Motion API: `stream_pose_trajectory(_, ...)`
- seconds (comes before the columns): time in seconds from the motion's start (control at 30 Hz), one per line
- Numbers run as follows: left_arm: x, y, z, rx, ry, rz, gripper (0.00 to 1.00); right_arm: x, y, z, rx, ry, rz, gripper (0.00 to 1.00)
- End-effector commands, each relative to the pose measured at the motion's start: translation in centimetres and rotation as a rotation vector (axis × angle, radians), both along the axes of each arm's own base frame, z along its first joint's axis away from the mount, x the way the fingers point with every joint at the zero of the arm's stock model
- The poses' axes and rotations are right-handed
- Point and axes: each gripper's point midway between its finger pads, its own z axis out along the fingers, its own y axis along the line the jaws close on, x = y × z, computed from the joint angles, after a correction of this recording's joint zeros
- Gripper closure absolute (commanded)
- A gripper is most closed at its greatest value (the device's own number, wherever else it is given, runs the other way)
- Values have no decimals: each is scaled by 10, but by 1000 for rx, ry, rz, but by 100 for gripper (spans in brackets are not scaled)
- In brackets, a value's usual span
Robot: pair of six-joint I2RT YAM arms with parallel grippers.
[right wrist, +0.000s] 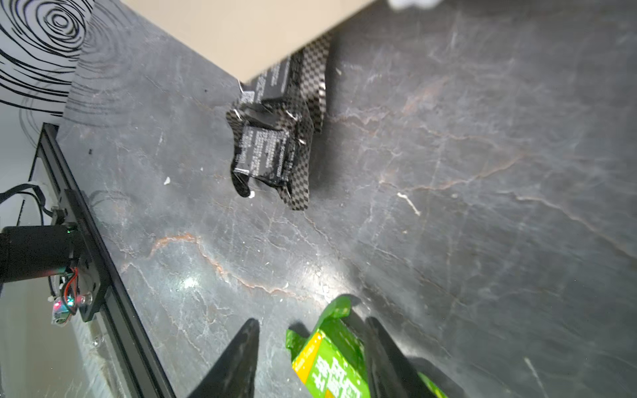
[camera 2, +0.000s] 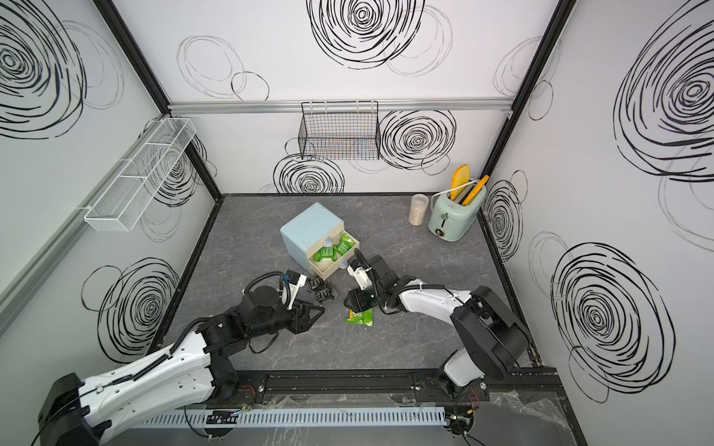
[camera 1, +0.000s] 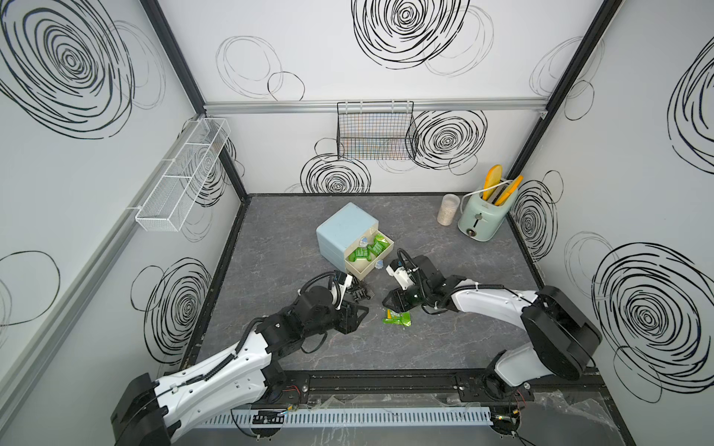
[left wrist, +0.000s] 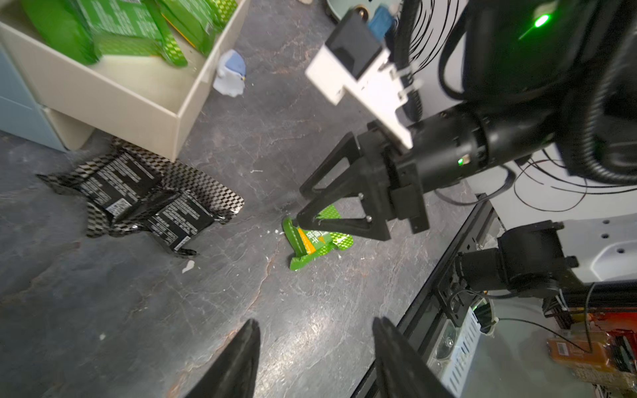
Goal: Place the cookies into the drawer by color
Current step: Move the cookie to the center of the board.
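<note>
As the right claw (right wrist: 312,322) stands spread around the green packet (right wrist: 331,358), centre it before closing; the left claw (left wrist: 315,322) is also spread.

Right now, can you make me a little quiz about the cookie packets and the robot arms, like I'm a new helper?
1. True or false: the open drawer holds green packets.
2. Pick one: what colour are the crinkly packets lying partly under that drawer? A) orange B) black C) green
3. Short answer: which gripper has its open fingers on either side of the lone green packet on the table?

Key: 1 true. 2 B, black. 3 the right gripper.
</note>
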Motion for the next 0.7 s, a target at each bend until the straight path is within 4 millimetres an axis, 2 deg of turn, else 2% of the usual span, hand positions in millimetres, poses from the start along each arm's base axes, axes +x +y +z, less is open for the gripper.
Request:
stream_pose_trajectory(0.0,10,-17,4,-51,-35,33,43,8,-18,8,12,-6,-109,46)
stream_pose_trajectory(0.2,13,-47,-25,25,12,-27,50,7,-59,1,23,32,-266,46)
stream_pose_trajectory(0.3,17,-61,-34,42,26,-40,51,3,-74,-3,39,55,-326,46)
stream_pose_trajectory(0.5,27,-79,-53,69,59,-34,51,-12,-85,-15,49,109,-336,46)
stream_pose_trajectory(0.67,35,-90,-68,92,81,-28,54,-19,-85,-22,62,139,-337,48)
